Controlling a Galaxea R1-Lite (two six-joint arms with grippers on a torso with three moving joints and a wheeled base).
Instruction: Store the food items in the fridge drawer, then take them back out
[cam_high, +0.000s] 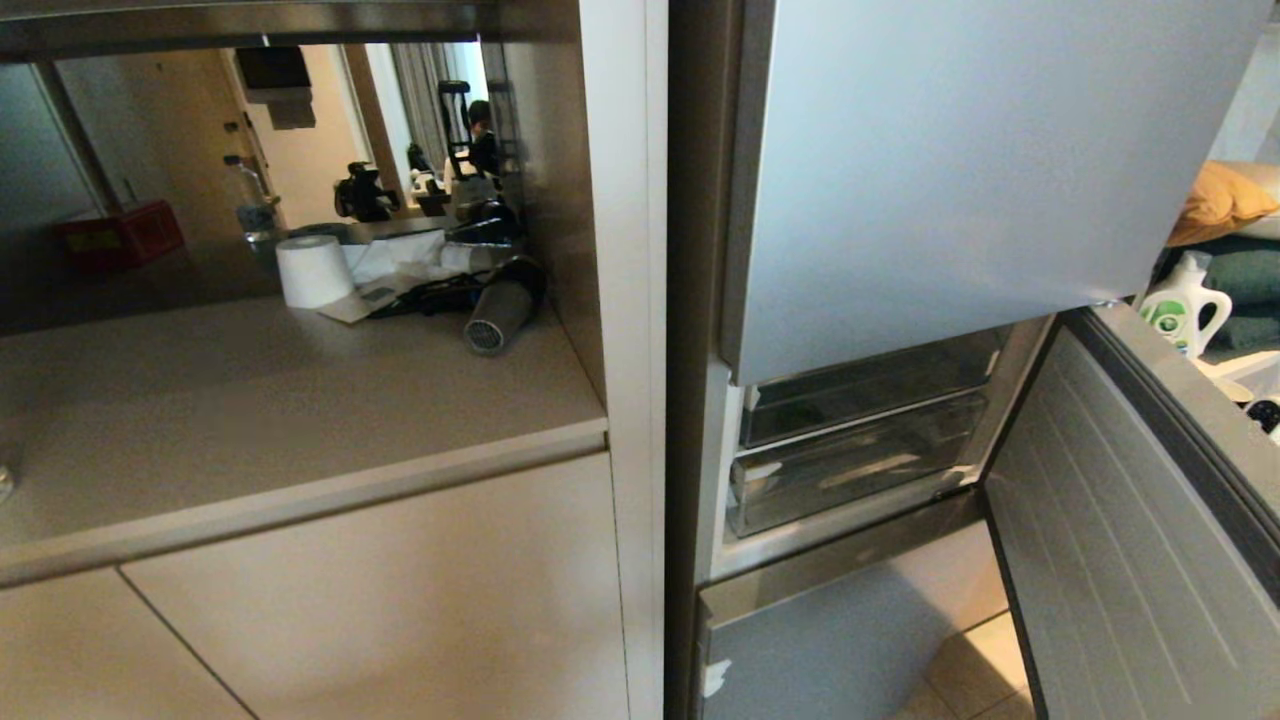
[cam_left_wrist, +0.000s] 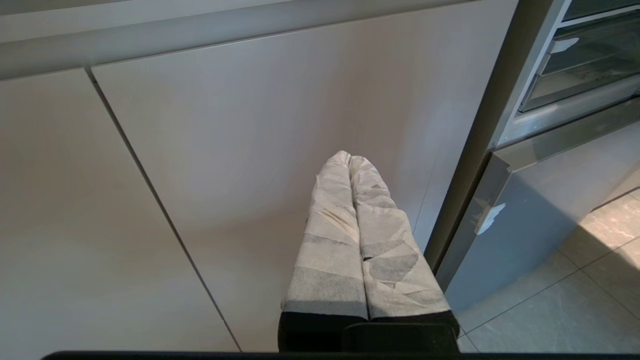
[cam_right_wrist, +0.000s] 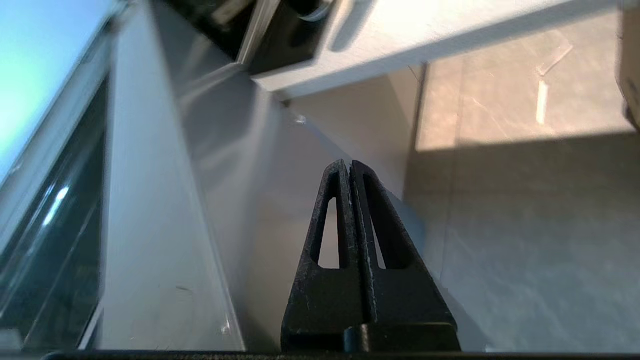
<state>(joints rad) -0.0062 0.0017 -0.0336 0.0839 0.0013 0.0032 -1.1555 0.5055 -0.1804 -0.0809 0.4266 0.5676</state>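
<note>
Our left claw (cam_left_wrist: 350, 159) hangs parked low before the beige cabinet front (cam_left_wrist: 260, 150), its 2 tape-wrapped fingers (cam_left_wrist: 330, 240) pressed together on nothing, while our right claw (cam_right_wrist: 348, 165), black and likewise closed and empty, points nearly level beside a grey fridge panel (cam_right_wrist: 150, 225) over the tiled floor (cam_right_wrist: 525, 225). From the head view, the middle fridge door (cam_high: 1130, 540) stands swung open to the right below the tall upper door (cam_high: 980, 160), baring 2 clear bins (cam_high: 860, 440) inside. We see no food items; on the counter (cam_high: 250, 400) lie a white paper roll (cam_high: 313, 270), a hair dryer (cam_high: 500, 305), papers and some black items.
</note>
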